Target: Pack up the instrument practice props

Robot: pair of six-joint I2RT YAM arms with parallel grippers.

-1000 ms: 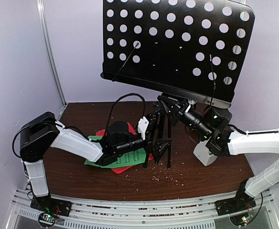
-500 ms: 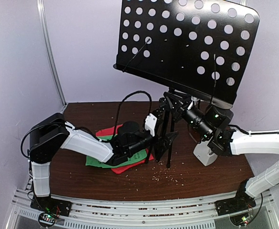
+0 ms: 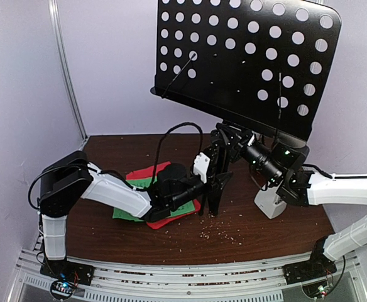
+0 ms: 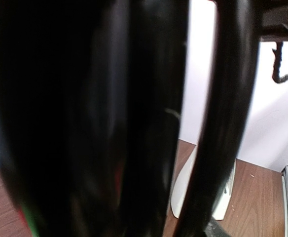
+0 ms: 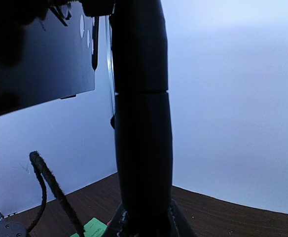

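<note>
Music stand (image 3: 246,63) is leaning over the middle of the tabletop (image 3: 265,236) in the view from above. Its big black plate with holes is up high. Its legs are bunched together and touching the wood below. The right pincer (image 3: 226,143) is reaching in from the right and gripping the pole just under the plate. The left pincer (image 3: 210,184) is reaching in low from the left, right at the bunched legs. From up here I cannot tell how wide it is or whether it is squeezing them. The green and red music sheets (image 3: 139,182) are lying flat under the left arm, just left of the legs. The white metronome (image 3: 270,202) is standing to the right of the legs, partly hiding behind the right arm. Little crumbs (image 3: 224,231) are lying in front.

The left wrist view is showing the music stand from very close. Fat, blurry black bars (image 4: 85,118) are filling nearly the whole picture. The pincer's own fingers are not showing clearly, so I cannot tell its grip here either. The metronome (image 4: 203,195) is peeking out between the bars.

The right wrist view is showing the grip that the top view is hiding. The pole (image 5: 141,123) is running straight up from between the two fingers (image 5: 181,224), which are pressing it from both sides. A corner of green sheet (image 5: 94,228) and a black cable (image 5: 50,192) are showing below.
</note>
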